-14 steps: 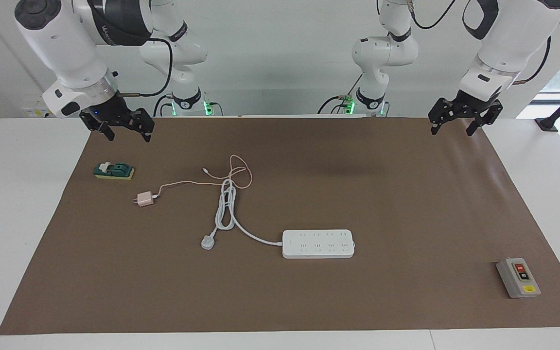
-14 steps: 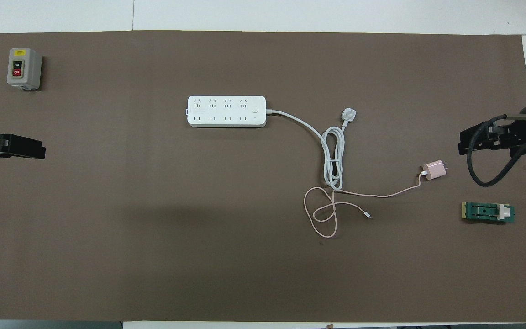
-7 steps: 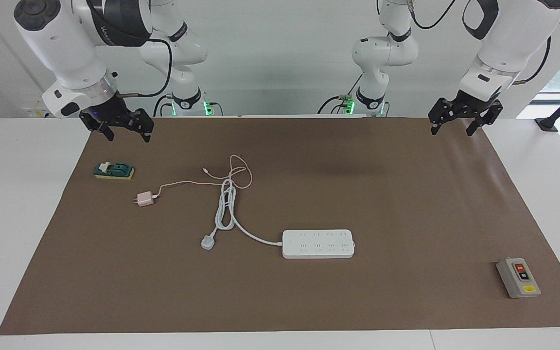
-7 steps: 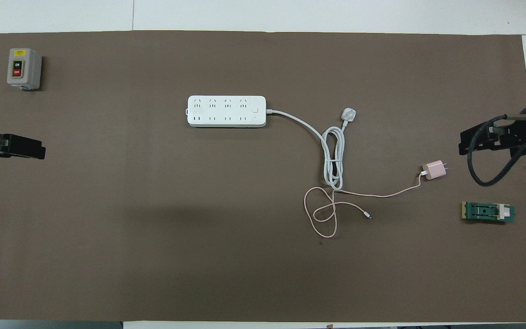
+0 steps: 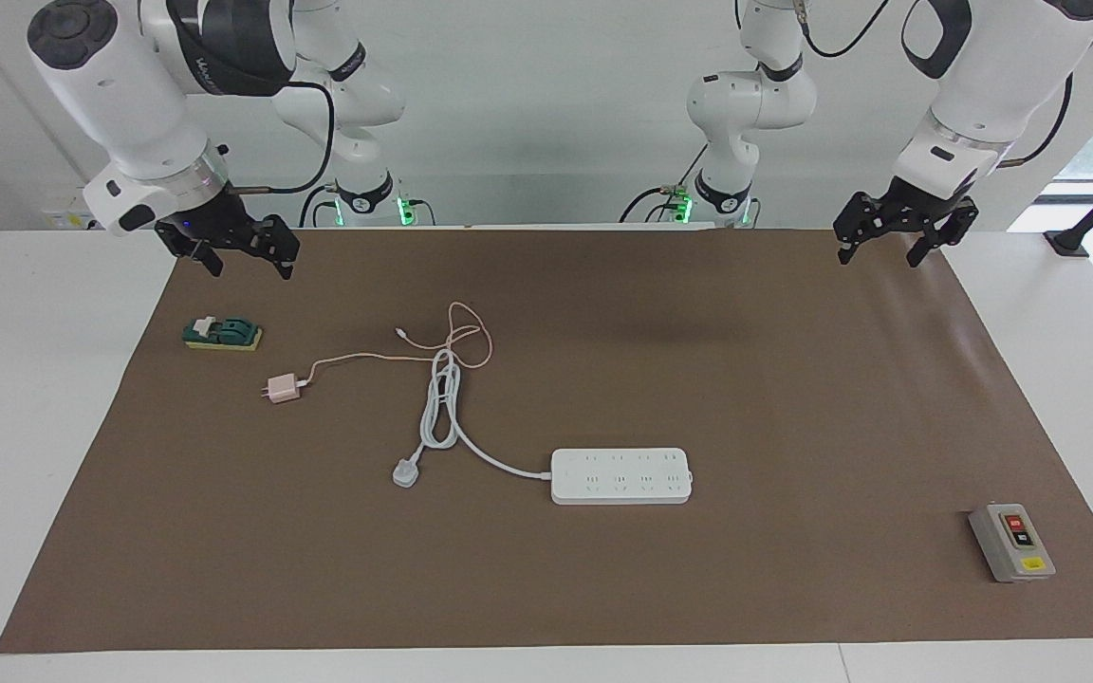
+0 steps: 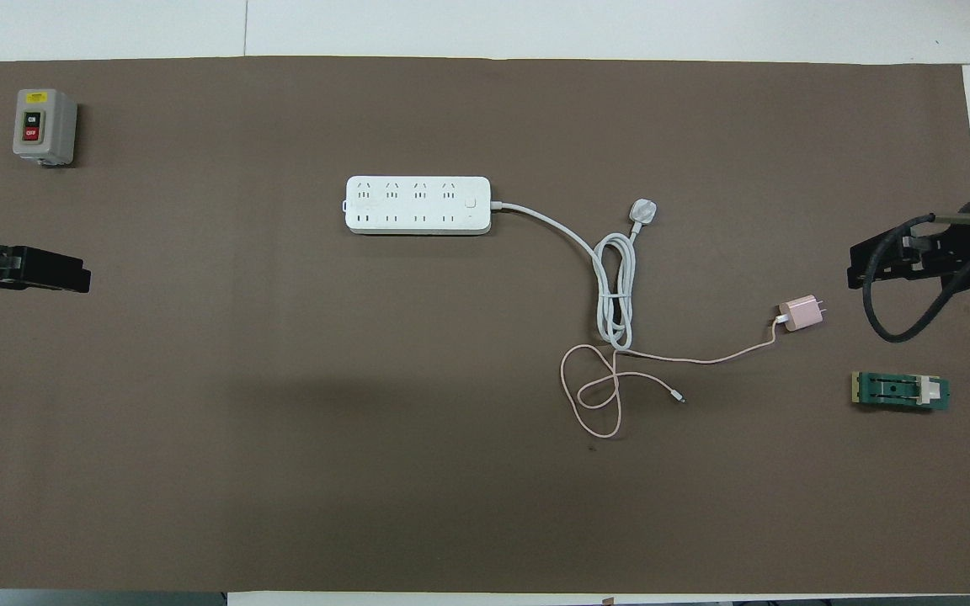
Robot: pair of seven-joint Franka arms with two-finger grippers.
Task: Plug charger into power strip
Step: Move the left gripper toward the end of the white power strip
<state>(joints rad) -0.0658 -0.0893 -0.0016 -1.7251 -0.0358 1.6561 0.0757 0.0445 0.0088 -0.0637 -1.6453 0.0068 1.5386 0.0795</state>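
Brown mat bears charger, unplugged from power strip.

Both arms raised, wrists pitched down, nothing held. Right gripper hangs over its own end of the table, fingers apart; left gripper hangs over the other end, fingers apart too. In the overhead view both show only edge-on, so the finger gap probably can't be judged there.
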